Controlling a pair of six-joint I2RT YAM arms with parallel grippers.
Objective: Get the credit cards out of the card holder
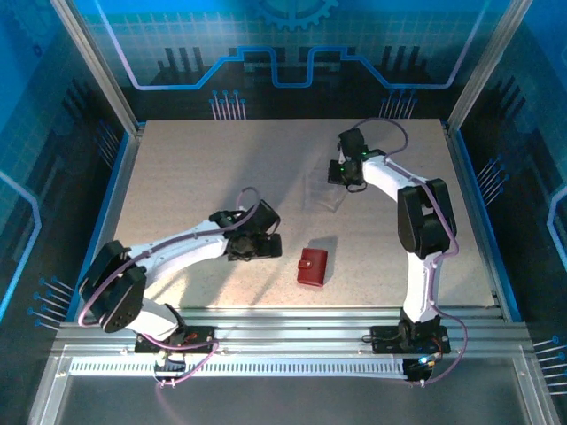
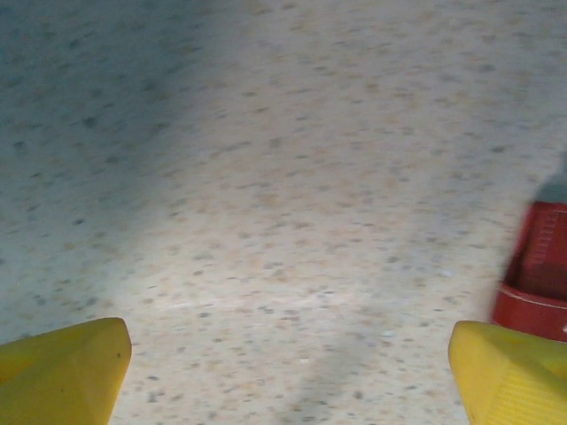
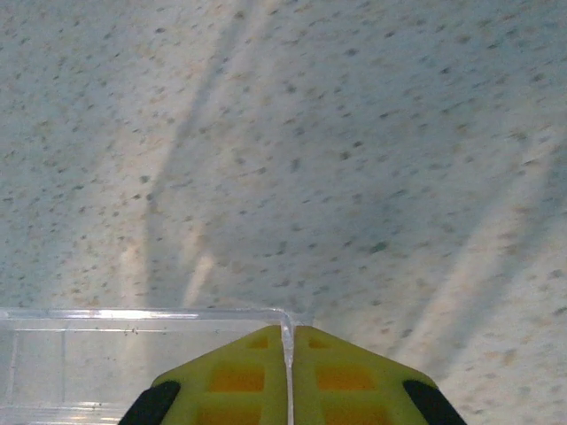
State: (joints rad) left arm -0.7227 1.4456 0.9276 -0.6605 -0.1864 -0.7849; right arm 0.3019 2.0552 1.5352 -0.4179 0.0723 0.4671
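Yellow fingers [image 2: 62,372] of your left tool [image 2: 288,343] sit right under the wrist lens. They're spread wide to the bottom corners, released, with nothing between them but speckled bench [image 2: 266,177]. Look to 3 o'clock in that wrist view: the red card holder [image 2: 540,274] peeks in at the edge, just beside the right-hand finger. I cannot tell whether they touch.

From above, the card holder lies flat on the bench, folded closed, near your left tool and a touch toward 4 o'clock from it, in the near half of the bench.

Over to your right tool [image 3: 286,341]: its fingers [image 3: 345,372] are clenched together, grasping the thin upright wall of a clear box [image 3: 133,363]. The wall's edge runs straight up between them. The box stretches away toward 9 o'clock in the right wrist view, see-through, with the bench showing beneath it.

From above, that box sits at about 12 o'clock from the card holder, well apart from it, and your right tool is at the box's 1 o'clock corner.
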